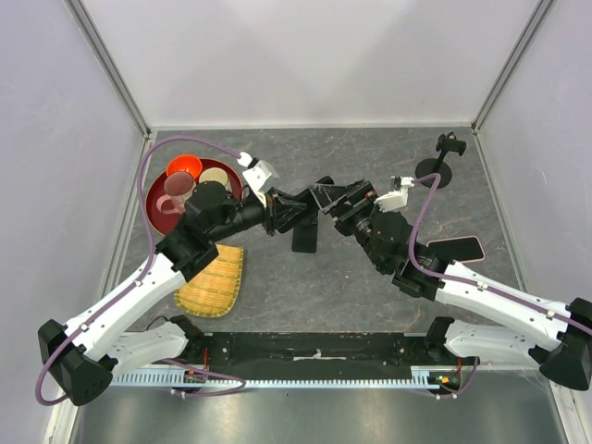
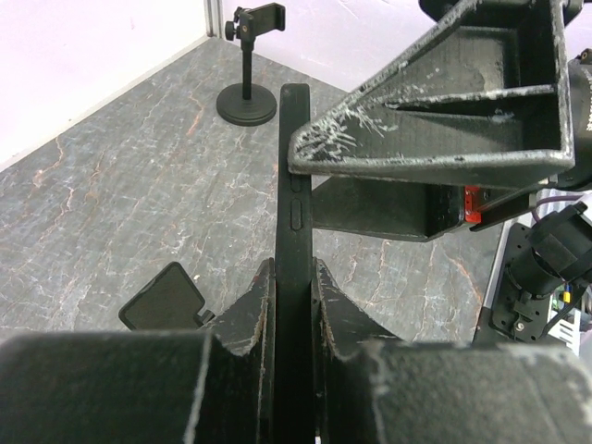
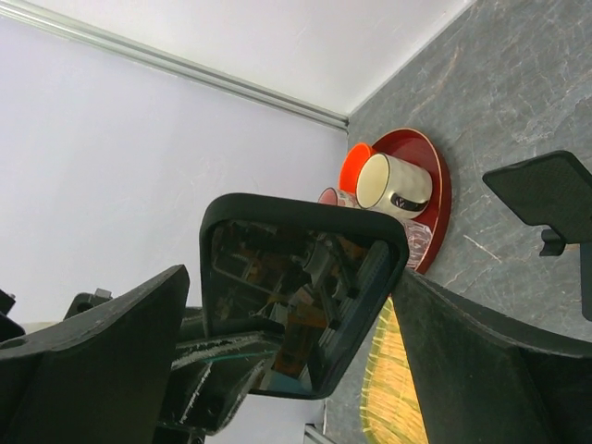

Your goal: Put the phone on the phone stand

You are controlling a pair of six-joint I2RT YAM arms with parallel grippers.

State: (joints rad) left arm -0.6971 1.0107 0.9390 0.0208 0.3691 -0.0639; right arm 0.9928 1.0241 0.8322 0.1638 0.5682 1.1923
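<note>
A black phone [image 1: 303,233] hangs above the middle of the table with my left gripper [image 1: 289,213] shut on it. In the left wrist view the phone [image 2: 294,185] shows edge-on, pinched between both fingers of the left gripper [image 2: 294,268]. My right gripper [image 1: 326,196] faces it from the right, open. In the right wrist view the phone's glossy screen [image 3: 277,231] fills the gap of the right gripper [image 3: 292,274], one finger on each side. The phone stand [image 1: 444,162], with flat black plates, stands at the middle of the table. Another holder, a black pole on a round base with a clamp on top, stands at the back right [image 2: 250,65].
A red tray [image 1: 159,215] with cups sits at the back left [image 3: 439,199]. A woven yellow mat [image 1: 213,282] lies in front of it. A dark flat slab [image 1: 455,248] lies at the right. The phone stand's small black plate [image 2: 165,298] shows low beside the left fingers.
</note>
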